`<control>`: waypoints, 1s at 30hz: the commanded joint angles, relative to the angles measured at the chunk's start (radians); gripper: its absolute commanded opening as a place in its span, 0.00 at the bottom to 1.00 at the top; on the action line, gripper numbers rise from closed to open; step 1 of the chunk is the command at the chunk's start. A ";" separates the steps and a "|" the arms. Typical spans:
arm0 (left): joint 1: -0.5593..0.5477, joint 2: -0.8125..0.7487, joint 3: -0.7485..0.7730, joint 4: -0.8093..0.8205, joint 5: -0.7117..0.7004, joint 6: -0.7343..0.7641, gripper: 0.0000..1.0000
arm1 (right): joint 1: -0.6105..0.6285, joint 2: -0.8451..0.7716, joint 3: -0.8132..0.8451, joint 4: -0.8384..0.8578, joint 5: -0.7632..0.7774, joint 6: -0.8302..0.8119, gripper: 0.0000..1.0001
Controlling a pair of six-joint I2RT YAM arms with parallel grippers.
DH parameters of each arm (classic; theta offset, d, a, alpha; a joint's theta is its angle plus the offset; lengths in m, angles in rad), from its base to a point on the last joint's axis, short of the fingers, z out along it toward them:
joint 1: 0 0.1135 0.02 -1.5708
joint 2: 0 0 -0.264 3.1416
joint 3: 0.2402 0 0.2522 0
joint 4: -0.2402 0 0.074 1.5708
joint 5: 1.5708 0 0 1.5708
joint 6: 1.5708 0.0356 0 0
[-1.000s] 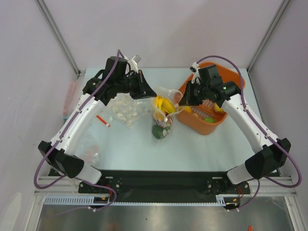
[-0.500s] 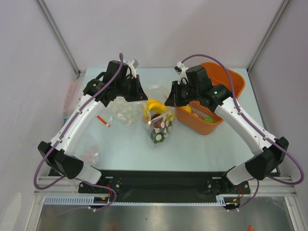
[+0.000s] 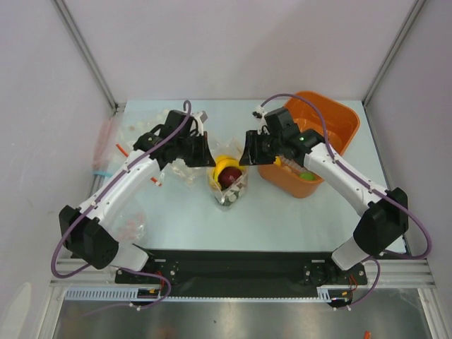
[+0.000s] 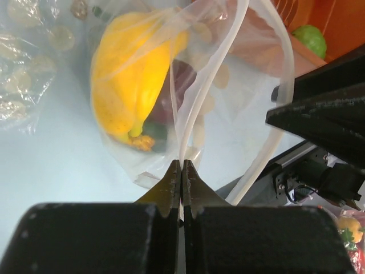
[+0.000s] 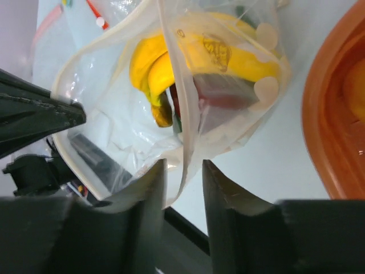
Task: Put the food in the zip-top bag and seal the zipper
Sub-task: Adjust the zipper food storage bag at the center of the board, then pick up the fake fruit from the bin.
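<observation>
Left claw (image 4: 182, 165) pinching zip-top bag (image 4: 239, 125) rim; right claw (image 5: 183, 165) spread astride far rim. Filling step; next, likely more food (image 4: 311, 39) from basket (image 3: 344, 116).

Bright, even, diffuse light; only faint shadows on the counter (image 3: 282, 212). The right wrist view's fingers (image 5: 148, 194) look soft, slightly unfocused.

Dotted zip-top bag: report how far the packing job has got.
Done: yellow toy banana and dark red apple sit inside the clear dotted bag. In hand: left pincer pinches one mouth edge; right pincer stands open around the other. To do: a green fruit lies in the orange plastic basket; the mouth gapes, unsealed.
</observation>
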 commanded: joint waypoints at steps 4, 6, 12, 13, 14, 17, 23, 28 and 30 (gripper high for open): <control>-0.003 -0.028 0.112 0.065 0.001 0.049 0.00 | -0.077 -0.094 0.053 0.034 0.008 0.001 0.60; -0.003 -0.019 0.111 0.065 0.009 0.049 0.00 | -0.110 -0.124 0.074 0.023 0.005 0.001 0.62; -0.003 -0.039 0.070 0.126 0.012 0.033 0.00 | -0.272 -0.135 0.131 -0.106 0.132 -0.044 0.69; -0.003 -0.045 0.063 0.134 0.012 0.032 0.00 | -0.292 -0.113 0.137 -0.150 0.155 -0.051 0.71; -0.003 -0.048 0.059 0.145 0.015 0.030 0.00 | -0.324 -0.099 0.143 -0.169 0.205 -0.071 0.73; -0.001 -0.049 0.050 0.160 0.027 0.029 0.00 | -0.354 -0.036 0.172 -0.227 0.349 -0.103 0.79; -0.003 -0.045 0.042 0.180 0.049 0.023 0.00 | -0.389 0.090 0.221 -0.269 0.589 -0.153 0.96; -0.003 -0.045 0.037 0.182 0.058 0.023 0.00 | -0.423 0.205 0.258 -0.272 0.680 -0.174 0.99; -0.003 -0.051 0.031 0.185 0.056 0.026 0.00 | -0.432 0.263 0.284 -0.278 0.723 -0.176 1.00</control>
